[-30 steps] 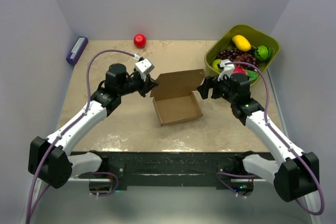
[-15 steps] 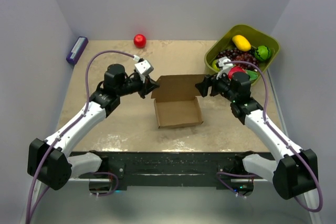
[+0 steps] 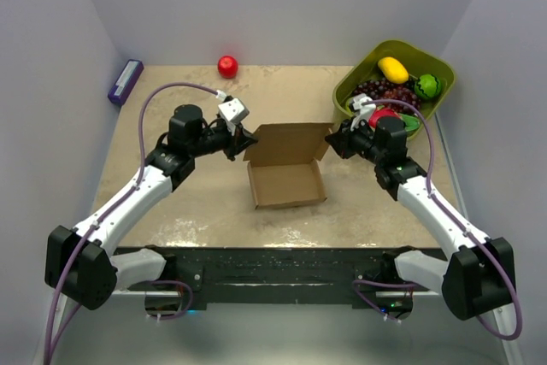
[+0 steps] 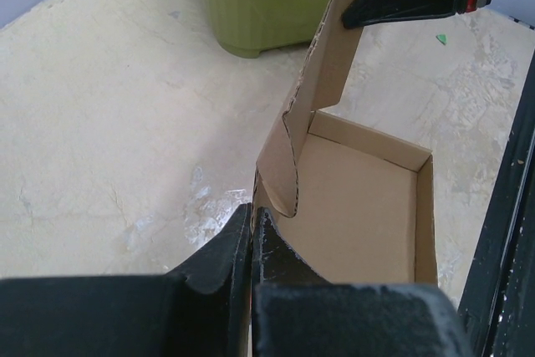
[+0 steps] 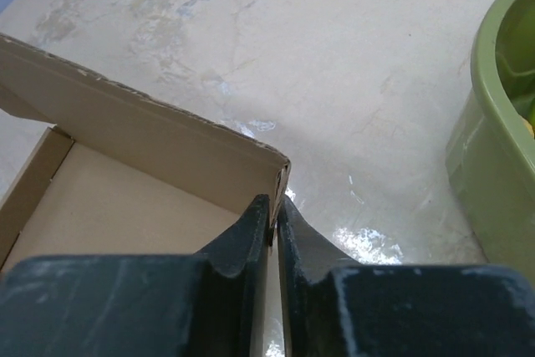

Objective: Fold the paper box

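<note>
Tabletop (image 3: pixel 171 203) paper box (image 3: pixel 289 184) has turned squarer, lid (image 3: pixel 289 143) steeper

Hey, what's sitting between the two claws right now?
Only the paper box. Its raised flap spans from the left claw to the right claw, each pinching one end. The top view shows this best.

No legible text or labels

The tan table (image 3: pixel 214 203) holds a brown paper box (image 3: pixel 287 184) in the middle, a green bin (image 3: pixel 345 87) far right, a red ball (image 3: pixel 227 66) at the back, and a purple block (image 3: pixel 125 82) far left.
</note>
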{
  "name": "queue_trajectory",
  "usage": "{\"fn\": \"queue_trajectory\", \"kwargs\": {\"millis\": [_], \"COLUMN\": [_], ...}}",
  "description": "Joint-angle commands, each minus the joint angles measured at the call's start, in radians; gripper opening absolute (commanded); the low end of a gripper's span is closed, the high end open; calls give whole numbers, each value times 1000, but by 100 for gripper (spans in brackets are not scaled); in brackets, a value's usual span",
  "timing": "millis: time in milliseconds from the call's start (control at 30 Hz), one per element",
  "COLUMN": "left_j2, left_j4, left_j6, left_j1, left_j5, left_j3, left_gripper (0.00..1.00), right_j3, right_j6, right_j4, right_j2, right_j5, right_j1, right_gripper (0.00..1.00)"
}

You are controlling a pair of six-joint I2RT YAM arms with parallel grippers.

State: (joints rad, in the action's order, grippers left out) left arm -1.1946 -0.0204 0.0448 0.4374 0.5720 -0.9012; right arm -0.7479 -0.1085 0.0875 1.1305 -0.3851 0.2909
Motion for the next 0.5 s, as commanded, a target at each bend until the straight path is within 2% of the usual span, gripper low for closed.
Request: {"fn": "queue_trajectory", "kwargs": {"millis": [0,133,167,300,467], "left_j2": [-2,-57,-63,-89,-132], "left_j4": [89,89,91,102,102], "left_j6": [-20,-37,-77,-89,-98], "left_j1": [0,3,9,75,147], "left_j5": [11,-40,-61,-225,-400], "left_j3": [-2,-30,-39,-54,-74], "left_gripper": [0,0,0,0,0], "right_j3": [-19,31,45,59,108], "right_j6": [-14,-45,-46,-48,-124], "right_j4": [7,72,80,103,190], "right_j2": [-6,-66,-78,-110,-104], "right_j5": [-35,79,153,407,578], "right_j1": [10,43,56,190,252], "right_gripper": [3,0,0,0,0]}}
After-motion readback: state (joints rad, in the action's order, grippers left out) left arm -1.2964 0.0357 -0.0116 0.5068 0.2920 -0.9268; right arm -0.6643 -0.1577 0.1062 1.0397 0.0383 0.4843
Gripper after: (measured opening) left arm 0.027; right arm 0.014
